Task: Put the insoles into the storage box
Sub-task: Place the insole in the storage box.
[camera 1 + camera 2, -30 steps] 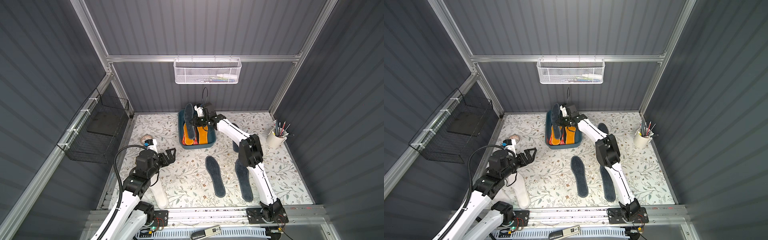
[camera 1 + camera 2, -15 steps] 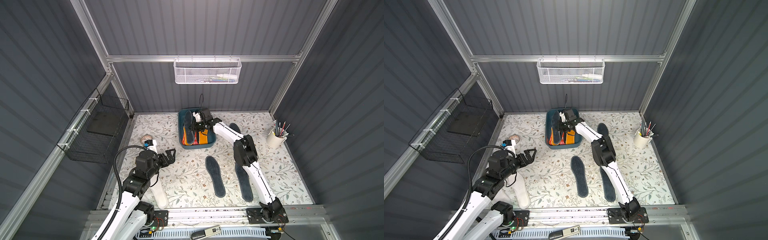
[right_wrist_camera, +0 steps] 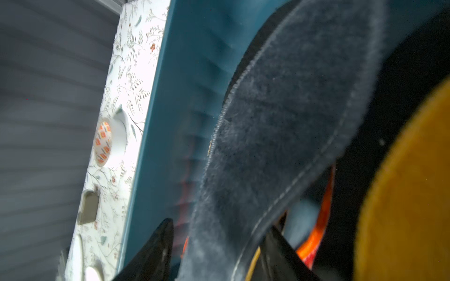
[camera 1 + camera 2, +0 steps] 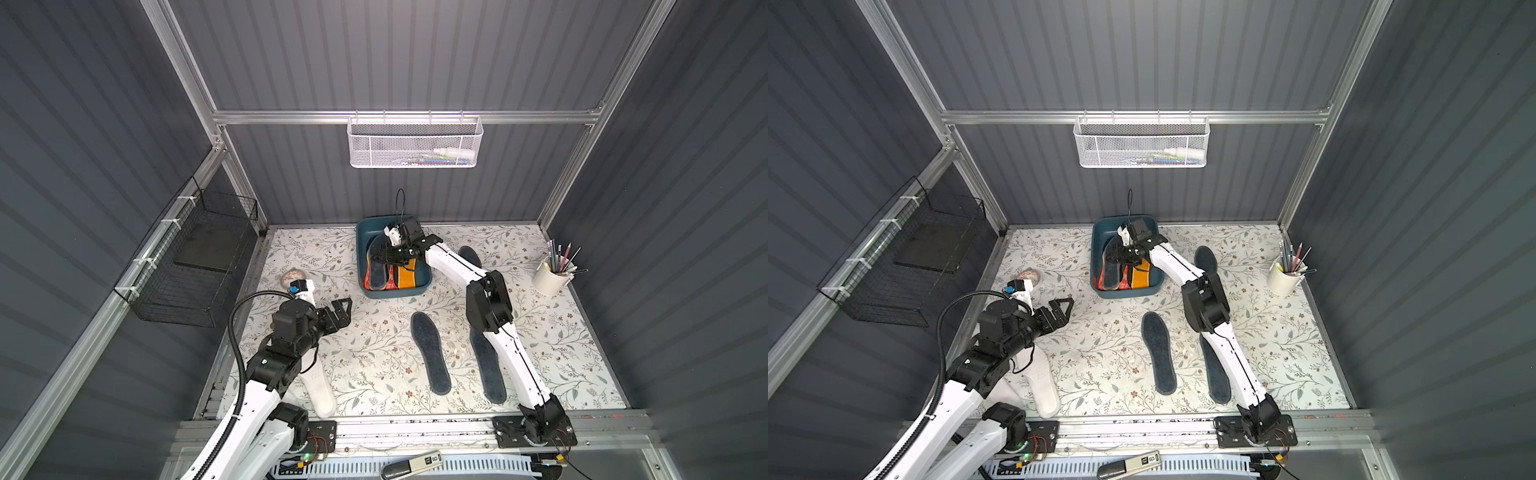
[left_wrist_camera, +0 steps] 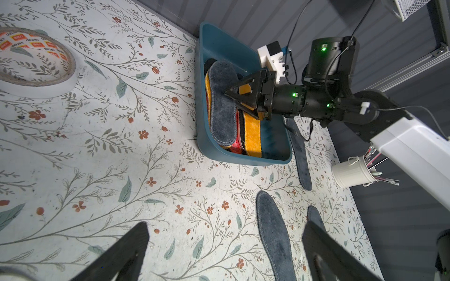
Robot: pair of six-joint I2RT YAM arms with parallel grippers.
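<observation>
The right gripper has come down into the storage box. The grey-blue insole it held tilted above the rim a second ago now lies on the other insoles inside (orange and red among them). Its jaws have parted.

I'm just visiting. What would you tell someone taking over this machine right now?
Left tool: open, empty, above the table.
Right tool: open, inside the box, jaws either side of a grey insole resting there.
Done: that one, an orange insole and others are in the box.
Left: three loose grey insoles on the table, and a white insole by the left arm.
</observation>
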